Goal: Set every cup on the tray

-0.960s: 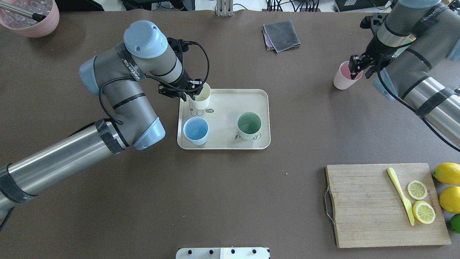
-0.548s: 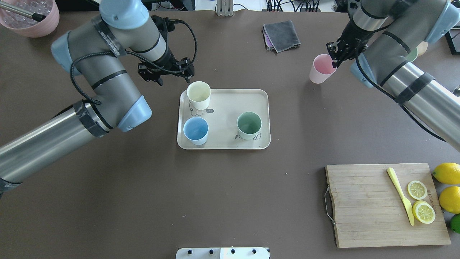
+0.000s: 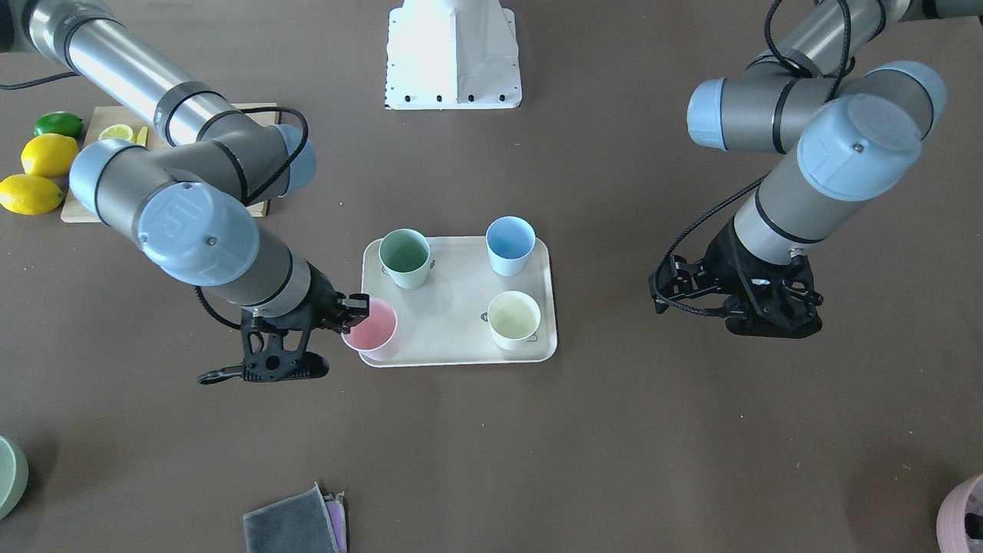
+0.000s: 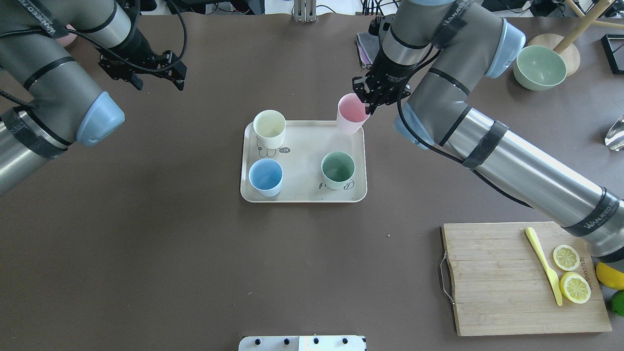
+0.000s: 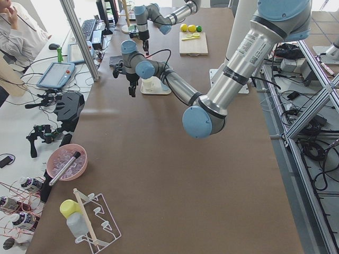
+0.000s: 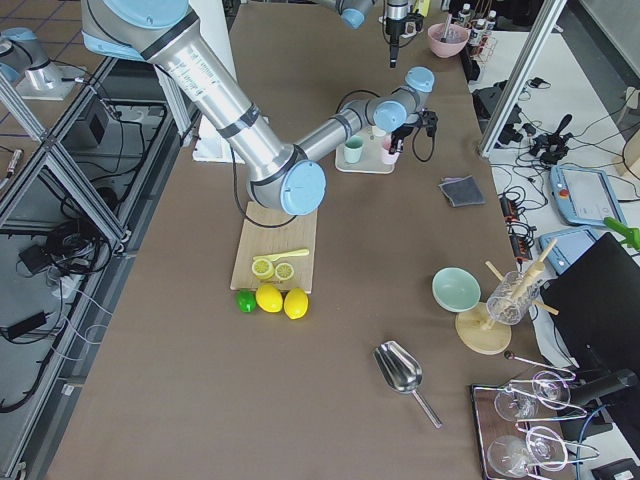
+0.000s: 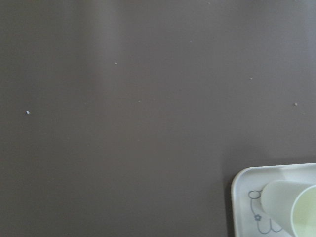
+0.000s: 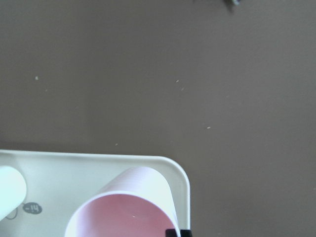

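Note:
The beige tray (image 4: 302, 156) holds three upright cups: cream-yellow (image 4: 269, 128), light blue (image 4: 265, 176) and mint green (image 4: 338, 169). My right gripper (image 4: 368, 101) is shut on the rim of the pink cup (image 4: 351, 116) and holds it over the tray's far right corner. I cannot tell whether the cup touches the tray. The front-facing view shows the pink cup (image 3: 371, 329) and tray (image 3: 453, 307); the right wrist view shows the cup (image 8: 123, 212) above the tray corner (image 8: 98, 168). My left gripper (image 4: 160, 82) is open and empty, far left of the tray.
A wooden cutting board (image 4: 502, 278) with a yellow knife and lemon slices lies at the near right, whole lemons beside it. A green bowl (image 4: 536, 67) stands at the far right. A grey cloth (image 3: 292, 522) lies beyond the tray. A mauve-pink container (image 3: 964, 514) is at the far left corner.
My left gripper let go of the cream-yellow cup on the tray and drew back to the far left. My right arm carried the pink cup leftward to the tray's far right corner.

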